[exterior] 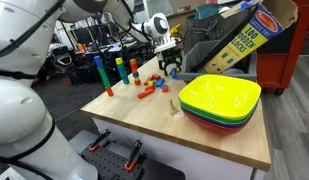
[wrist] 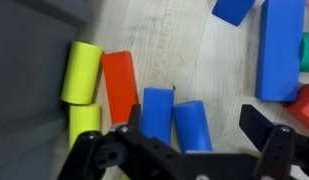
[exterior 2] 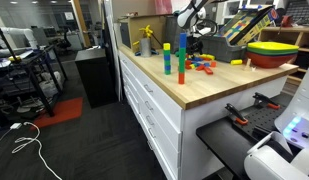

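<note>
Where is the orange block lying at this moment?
In the wrist view the orange block lies flat on the wooden table, left of centre, between a yellow cylinder and a blue block, just ahead of the open gripper.

White glossy arm links (exterior: 19,110), black joint rings, black angular jaws.
</note>
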Controlling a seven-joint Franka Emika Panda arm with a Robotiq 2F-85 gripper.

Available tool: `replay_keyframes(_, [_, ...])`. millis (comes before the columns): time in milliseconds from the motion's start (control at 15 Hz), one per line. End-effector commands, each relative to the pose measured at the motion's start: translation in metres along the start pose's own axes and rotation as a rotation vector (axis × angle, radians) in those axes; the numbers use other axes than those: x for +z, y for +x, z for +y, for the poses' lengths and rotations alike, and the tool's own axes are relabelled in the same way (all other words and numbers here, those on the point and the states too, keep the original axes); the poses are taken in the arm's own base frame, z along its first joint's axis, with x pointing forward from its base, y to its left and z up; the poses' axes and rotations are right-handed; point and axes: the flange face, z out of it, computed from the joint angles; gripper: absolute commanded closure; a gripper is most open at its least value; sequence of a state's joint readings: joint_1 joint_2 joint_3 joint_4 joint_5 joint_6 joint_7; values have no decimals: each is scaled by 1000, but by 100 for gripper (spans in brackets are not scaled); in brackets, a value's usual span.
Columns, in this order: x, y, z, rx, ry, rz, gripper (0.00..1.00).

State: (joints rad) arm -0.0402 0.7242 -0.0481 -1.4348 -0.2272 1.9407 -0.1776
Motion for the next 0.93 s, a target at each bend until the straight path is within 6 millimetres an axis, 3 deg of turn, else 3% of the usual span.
replay_keyframes(0, [2, 8, 0, -35, 25, -17, 0])
replay_keyframes(200, [7, 11, -11, -59, 43, -23, 4])
replay_keyframes(267, [9, 11, -14, -66, 45, -27, 26])
replay_keyframes(400, [13, 11, -16, -69, 44, -36, 31])
replay_keyframes(867, [11, 4, -9, -46, 42, -54, 83])
